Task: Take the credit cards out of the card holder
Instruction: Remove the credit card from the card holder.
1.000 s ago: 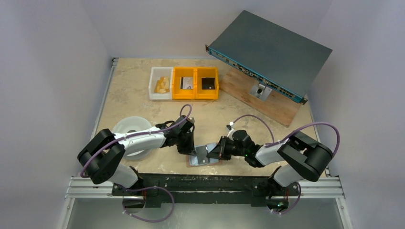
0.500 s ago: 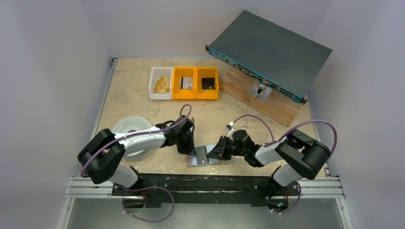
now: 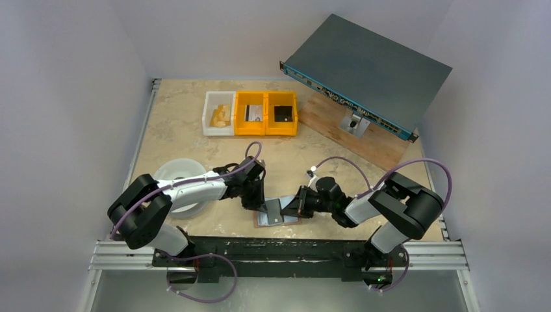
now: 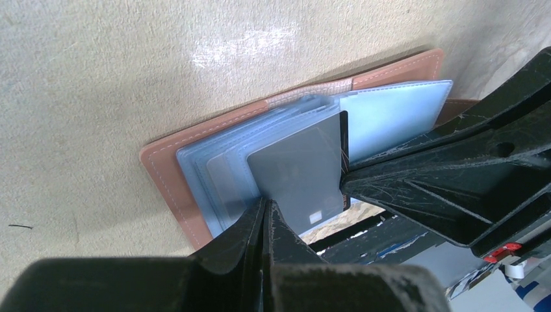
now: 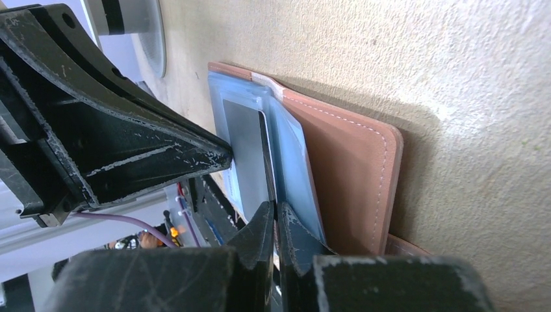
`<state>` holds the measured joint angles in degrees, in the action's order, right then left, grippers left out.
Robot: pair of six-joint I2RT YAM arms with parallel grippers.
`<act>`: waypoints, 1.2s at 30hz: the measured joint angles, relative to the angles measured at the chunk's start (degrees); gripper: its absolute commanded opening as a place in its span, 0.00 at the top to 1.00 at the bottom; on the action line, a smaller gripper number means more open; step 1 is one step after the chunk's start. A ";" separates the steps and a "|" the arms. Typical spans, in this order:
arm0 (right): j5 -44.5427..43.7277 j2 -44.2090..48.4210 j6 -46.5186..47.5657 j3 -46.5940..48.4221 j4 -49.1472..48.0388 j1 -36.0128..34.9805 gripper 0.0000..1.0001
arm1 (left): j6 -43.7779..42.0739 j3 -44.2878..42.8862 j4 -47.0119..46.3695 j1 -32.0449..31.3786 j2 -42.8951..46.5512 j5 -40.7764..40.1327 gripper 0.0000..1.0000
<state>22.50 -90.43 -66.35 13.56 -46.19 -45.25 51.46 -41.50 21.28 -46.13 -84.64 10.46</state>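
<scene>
l pincer (image 4: 264, 214), r pincer (image 5: 274, 218) pressed shut, tips on grey plastic card (image 4: 299, 169) among pale-blue sleeves (image 4: 390, 110) of pinkish-tan leather wallet (image 4: 162, 175); yellow plastic bins (image 3: 266, 131) well behind.

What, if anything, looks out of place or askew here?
A grey card sticks partway out of the open holder. At the far right, a grey box sits tilted over a wooden board. Nothing spilled.
</scene>
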 measured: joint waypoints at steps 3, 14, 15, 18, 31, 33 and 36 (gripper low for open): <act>-0.04 0.22 0.02 0.00 0.24 0.00 1.00 | 0.00 -0.52 0.68 0.00 -0.39 -0.07 1.00; -3.45 8.79 1.55 -0.20 8.98 0.70 1.00 | -0.02 -1.20 1.64 0.33 -0.94 0.00 1.00; -3.74 9.57 1.88 -0.20 9.92 0.83 1.00 | -0.02 -1.20 1.68 0.42 -0.94 0.02 1.00; -4.02 10.84 2.86 -0.20 11.91 1.36 0.83 | -0.07 -1.20 1.70 0.68 -0.94 0.17 1.00; -1.31 5.53 4.96 1.99 9.57 1.55 0.79 | -0.22 -1.38 1.75 0.96 -1.29 0.76 1.00; -1.14 4.63 5.07 2.29 9.29 1.55 0.85 | -0.24 -1.40 1.75 1.05 -1.31 0.96 1.00; -0.74 3.87 5.16 2.45 9.31 1.73 0.97 | -0.22 -1.38 1.73 1.11 -1.33 1.09 1.00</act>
<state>21.76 -86.56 -61.19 16.01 -36.88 -43.53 51.24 -42.87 23.00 -45.01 -85.97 11.55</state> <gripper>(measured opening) 0.125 0.003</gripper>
